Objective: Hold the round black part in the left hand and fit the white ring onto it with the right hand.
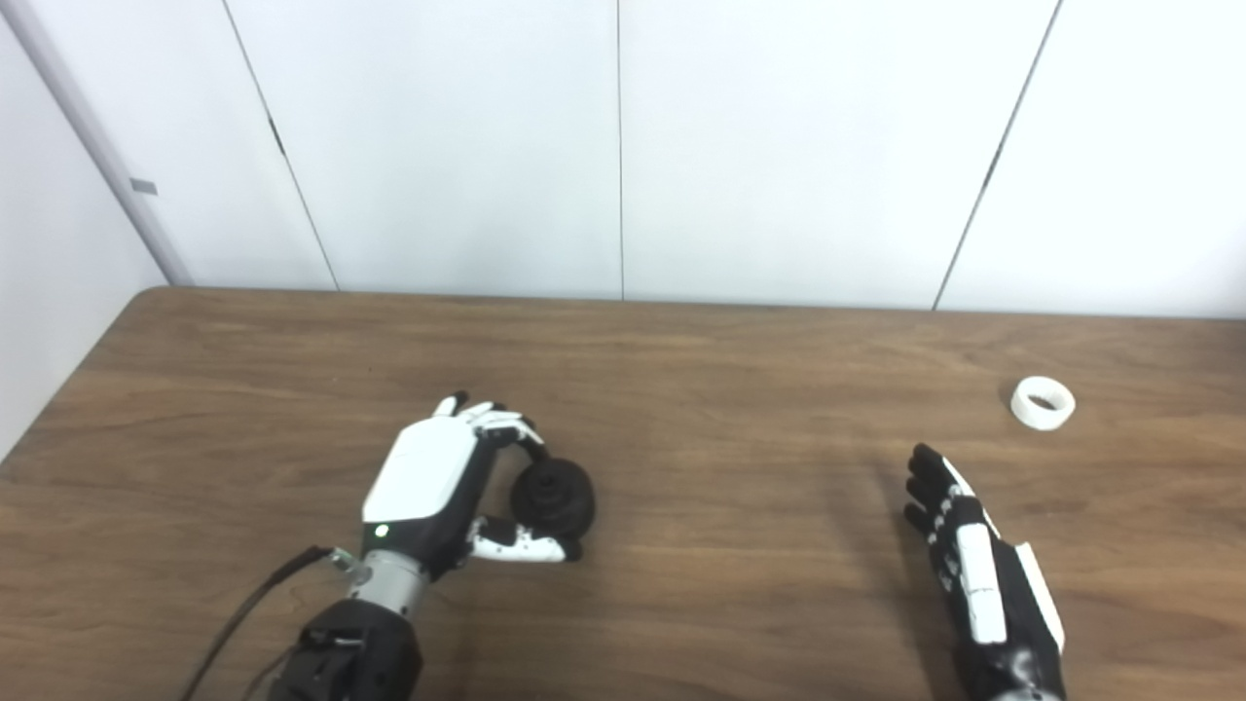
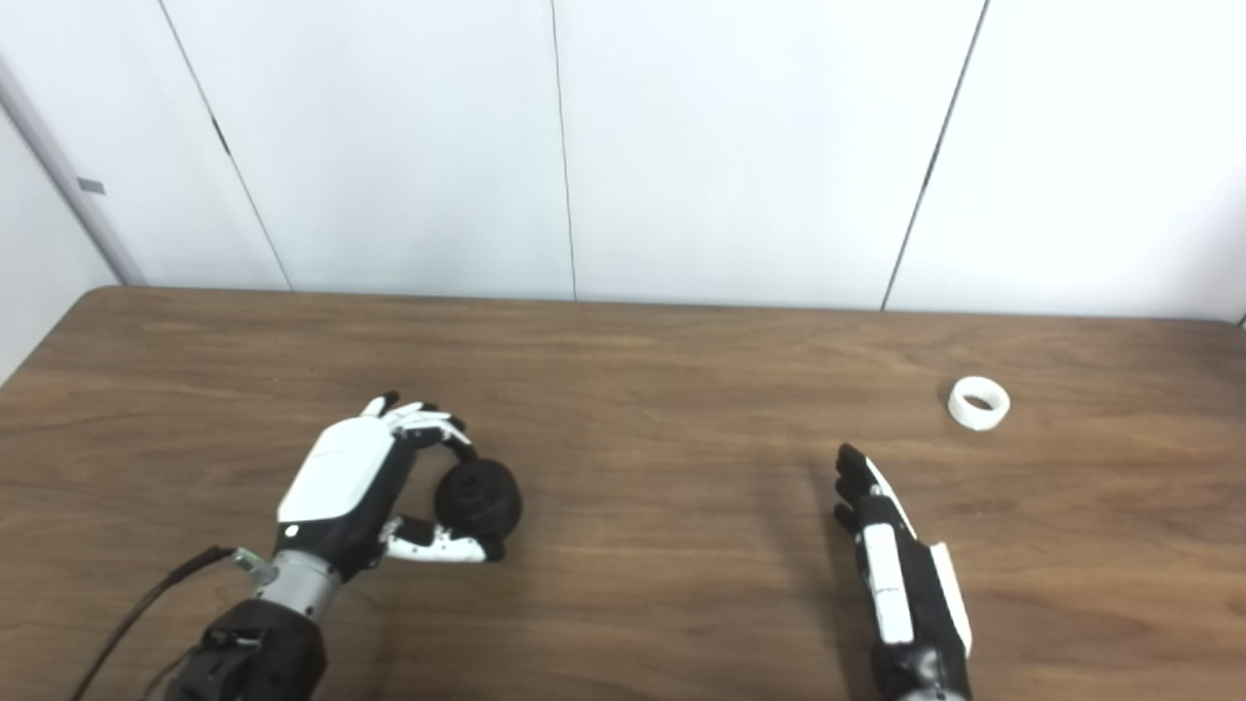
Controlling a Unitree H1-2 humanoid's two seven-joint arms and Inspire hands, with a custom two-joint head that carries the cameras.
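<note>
A broad wooden table [image 1: 681, 350] is filling the lower part of both views, its brown surface showing long streaks of grain and a rounded far-left corner. Behind it, smooth white wall panels [image 1: 448, 146] are standing side by side, parted by thin dark seams.

The left hand [image 1: 443, 487] is lying low over the table's left-centre, its glossy white back plate facing up and a black cable trailing from the wrist. Its fingers [image 1: 501, 424] are curling over the far side of the round black part [image 1: 553, 497] while the thumb [image 1: 526, 547] is pressing along the near side, so the hand is pinching the part between them. The part is sitting just to the right of the palm, at or just above the table; whether it is touching the surface cannot be told. It is matte black, disc-like, with a smaller raised hub at its centre.

The right hand [image 1: 973, 565] is hovering near the table's right front, turned on edge, holding nothing, its black fingers [image 1: 930, 487] stretched out straight and close together, pointing away from the robot.

The white ring [image 1: 1043, 403] is lying flat on the table beyond and to the right of those fingertips, apart from them. It is a short, thick-walled band, plain white, its hollow showing a bit of the brown table.
</note>
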